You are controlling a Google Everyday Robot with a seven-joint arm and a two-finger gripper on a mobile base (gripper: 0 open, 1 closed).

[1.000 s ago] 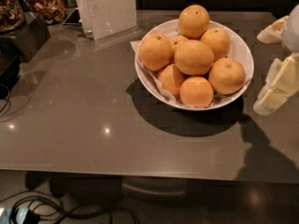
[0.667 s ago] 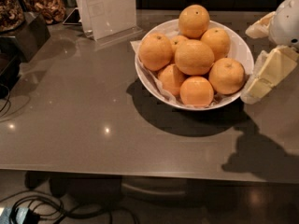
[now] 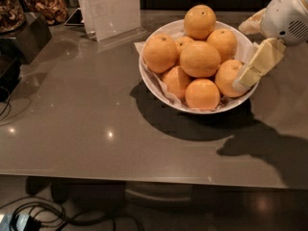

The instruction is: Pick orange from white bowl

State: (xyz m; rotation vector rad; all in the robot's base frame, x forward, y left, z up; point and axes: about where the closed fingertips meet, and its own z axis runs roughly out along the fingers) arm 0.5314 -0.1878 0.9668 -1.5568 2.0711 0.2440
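The white bowl (image 3: 153, 88), lined with crinkled white paper, stands on the grey counter, right of the middle. It holds several oranges in a heap: one on top (image 3: 199, 21), a large one in the middle (image 3: 199, 59), one at the left (image 3: 160, 53), one at the front (image 3: 202, 94) and one at the right (image 3: 226, 76). My gripper (image 3: 242, 57) reaches in from the right over the bowl's right rim. It is open. Its lower finger (image 3: 255, 66) is above the right orange and its upper finger (image 3: 252, 25) is beside the far right rim. It holds nothing.
A clear sign holder (image 3: 113, 8) stands behind the bowl at the left, with a phone (image 3: 74, 17) beside it. Jars of dried food (image 3: 45, 6) and a dark box (image 3: 24, 37) are at the far left. The counter's front edge (image 3: 144, 177) runs below; cables (image 3: 43, 215) lie on the floor.
My gripper has moved left and slightly forward, from beside the bowl to over its right rim, with the lower finger now above the right orange. The oranges have not moved.
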